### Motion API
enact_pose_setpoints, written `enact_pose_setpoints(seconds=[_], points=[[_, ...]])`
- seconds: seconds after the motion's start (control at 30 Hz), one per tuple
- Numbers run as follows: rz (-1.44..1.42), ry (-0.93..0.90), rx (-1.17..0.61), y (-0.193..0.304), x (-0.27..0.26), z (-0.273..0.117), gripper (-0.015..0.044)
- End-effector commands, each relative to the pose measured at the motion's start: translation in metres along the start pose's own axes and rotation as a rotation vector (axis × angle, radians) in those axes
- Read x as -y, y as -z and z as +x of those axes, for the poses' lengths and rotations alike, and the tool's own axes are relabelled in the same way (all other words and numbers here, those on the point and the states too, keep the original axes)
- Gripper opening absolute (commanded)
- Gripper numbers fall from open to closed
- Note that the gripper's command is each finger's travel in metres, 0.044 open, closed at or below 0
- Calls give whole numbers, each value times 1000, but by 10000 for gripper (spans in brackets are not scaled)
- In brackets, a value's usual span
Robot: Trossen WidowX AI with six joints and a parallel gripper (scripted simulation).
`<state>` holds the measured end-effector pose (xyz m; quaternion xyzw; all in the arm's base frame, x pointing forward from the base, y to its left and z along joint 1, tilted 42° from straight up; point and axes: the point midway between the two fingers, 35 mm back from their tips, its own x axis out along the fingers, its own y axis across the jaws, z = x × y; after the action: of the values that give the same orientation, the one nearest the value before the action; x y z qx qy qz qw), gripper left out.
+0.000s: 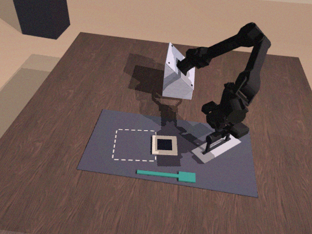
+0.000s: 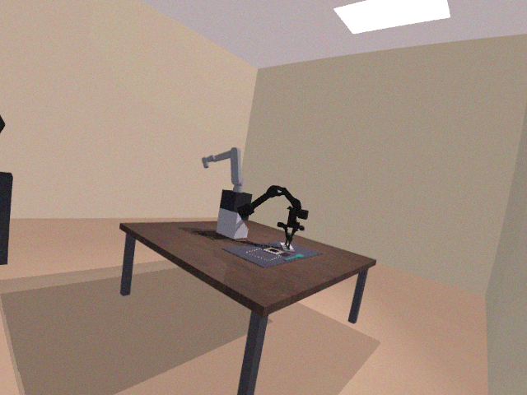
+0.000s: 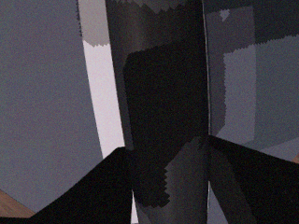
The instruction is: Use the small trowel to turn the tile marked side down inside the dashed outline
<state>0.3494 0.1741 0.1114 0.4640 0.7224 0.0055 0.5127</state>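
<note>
The small trowel, a white plate point(image 1: 225, 148) point(image 3: 99, 89) with a raised black bar handle point(image 1: 214, 137) point(image 3: 156, 33), lies on the right part of the mat point(image 1: 226, 176). My gripper point(image 1: 221, 133) point(image 2: 289, 245) point(image 3: 164, 151) is shut on that handle, one finger against each side. The cream tile point(image 1: 174, 148) lies left of the trowel with its dark square mark point(image 1: 164, 145) facing up. The tile's left edge overlaps the right side of the dashed outline point(image 1: 116, 159); most of the tile is outside it. The trowel's near end is hidden in the wrist view.
A green flat tool point(image 1: 186, 176) point(image 2: 293, 257) lies along the mat's front edge, in front of the tile. The arm's white wedge-shaped base point(image 1: 176, 87) point(image 2: 230, 224) stands on the wooden table point(image 1: 63, 196) behind the mat. A second, grey arm point(image 2: 235, 168) stands beyond the table.
</note>
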Motion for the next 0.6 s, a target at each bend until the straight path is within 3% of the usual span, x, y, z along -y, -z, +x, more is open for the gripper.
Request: enact_pose_setpoints(seconds=[0.0, 0.2, 0.57], points=[[4, 1, 1, -1, 0, 0, 130], [24, 1, 1, -1, 0, 0, 130], [347, 0, 1, -1, 0, 0, 130]])
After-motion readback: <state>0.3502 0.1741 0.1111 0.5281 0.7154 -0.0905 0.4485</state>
